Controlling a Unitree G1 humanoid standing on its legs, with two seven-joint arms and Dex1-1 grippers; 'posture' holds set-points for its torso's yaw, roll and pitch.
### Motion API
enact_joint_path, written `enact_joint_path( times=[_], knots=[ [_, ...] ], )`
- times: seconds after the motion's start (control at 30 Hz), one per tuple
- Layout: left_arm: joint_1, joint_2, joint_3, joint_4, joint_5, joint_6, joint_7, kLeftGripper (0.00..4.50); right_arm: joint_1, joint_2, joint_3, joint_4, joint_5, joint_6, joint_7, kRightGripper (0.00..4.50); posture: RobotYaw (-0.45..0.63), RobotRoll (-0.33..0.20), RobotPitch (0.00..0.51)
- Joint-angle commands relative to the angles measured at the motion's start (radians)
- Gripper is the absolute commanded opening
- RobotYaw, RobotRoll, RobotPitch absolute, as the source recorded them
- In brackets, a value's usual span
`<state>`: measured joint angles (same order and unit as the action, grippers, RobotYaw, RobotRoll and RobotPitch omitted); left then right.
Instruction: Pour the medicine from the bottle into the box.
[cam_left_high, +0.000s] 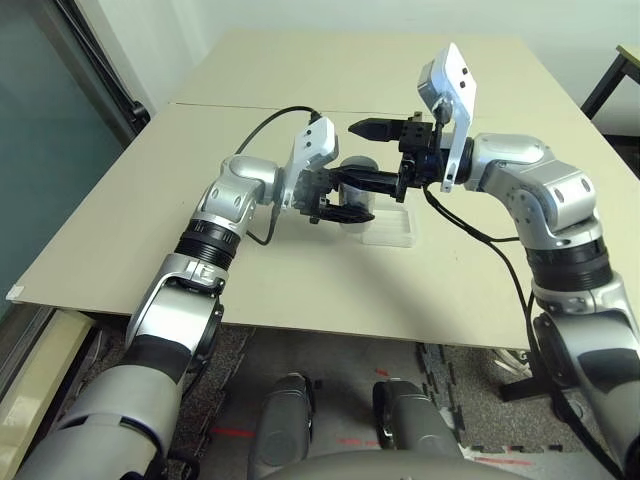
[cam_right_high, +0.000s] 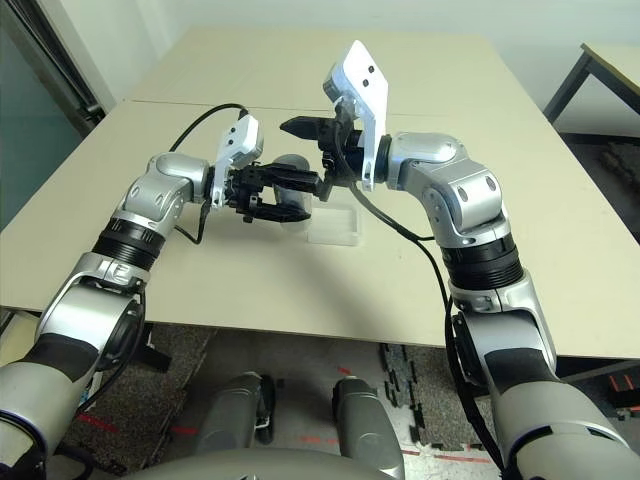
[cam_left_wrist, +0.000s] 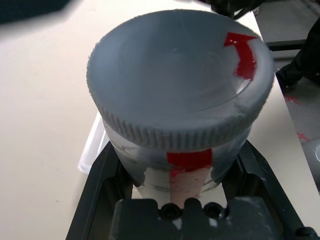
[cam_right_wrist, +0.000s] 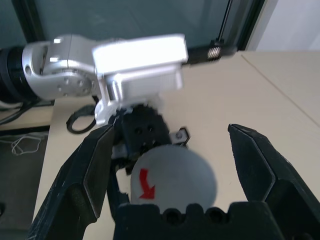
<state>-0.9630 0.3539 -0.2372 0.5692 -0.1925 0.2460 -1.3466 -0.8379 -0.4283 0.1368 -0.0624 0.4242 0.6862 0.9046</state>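
the left gripper (cam_left_high: 345, 198) sits at the middle of the left eye frame, clenched on the bottle (cam_left_high: 358, 190), its black fingers (cam_left_wrist: 102, 170) pressed against the body on both sides just under the cap. the bottle stands upright in that grip, close above the beige table (cam_left_high: 200, 200), grey and cylindrical with a ribbed grey cap (cam_left_wrist: 180, 82) that is still on. a red arrow mark shows on the cap's top, and a red patch runs down the bottle's side below the cap rim.

the box (cam_left_high: 390, 228), clear plastic and shallow, lies on the table just right of and below the bottle in the left eye frame, its near edge towards the lower centre. in the left wrist frame a corner of it peeks out at the left, behind the bottle and the finger.

the right gripper (cam_right_wrist: 172, 165) comes in from the right of the head frames, pointing left, a little above the bottle's top. its jaws stand wide and released, holding nothing. in the right wrist frame the cap with its red arrow lies between the two spread fingers (cam_right_wrist: 82, 180), with clear gaps on either side, so they do not touch it. the left arm's silver wrist fills the upper left of that frame.

a black cable (cam_left_high: 275, 125) loops over the table behind the left forearm.
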Motion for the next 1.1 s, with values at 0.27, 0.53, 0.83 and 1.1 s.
enact_joint_path(
  times=[0.27, 0.53, 0.83, 1.1],
  knots=[
    [-0.014, -0.011, -0.003, 0.014, 0.012, -0.007, 0.0, 2.57, 0.017, -0.004, 0.004, -0.031, -0.007, 0.027, -0.03, 4.5, 0.03, 0.0, 0.085],
    [-0.01, -0.016, 0.0, -0.008, 0.007, 0.006, 0.001, 2.57, 0.008, 0.0, 0.0, 0.018, -0.037, -0.004, -0.062, 4.5, 0.04, 0.0, 0.084],
    [-0.004, -0.009, 0.006, -0.015, 0.005, 0.011, 0.005, 2.57, 0.015, -0.004, -0.005, 0.047, -0.047, -0.024, -0.065, 4.5, 0.04, 0.0, 0.083],
    [0.007, 0.009, 0.011, -0.006, 0.006, 0.007, 0.009, 2.57, 0.039, -0.053, -0.034, 0.028, -0.03, -0.007, -0.055, 4.5, 0.04, 0.0, 0.083]
  ],
)
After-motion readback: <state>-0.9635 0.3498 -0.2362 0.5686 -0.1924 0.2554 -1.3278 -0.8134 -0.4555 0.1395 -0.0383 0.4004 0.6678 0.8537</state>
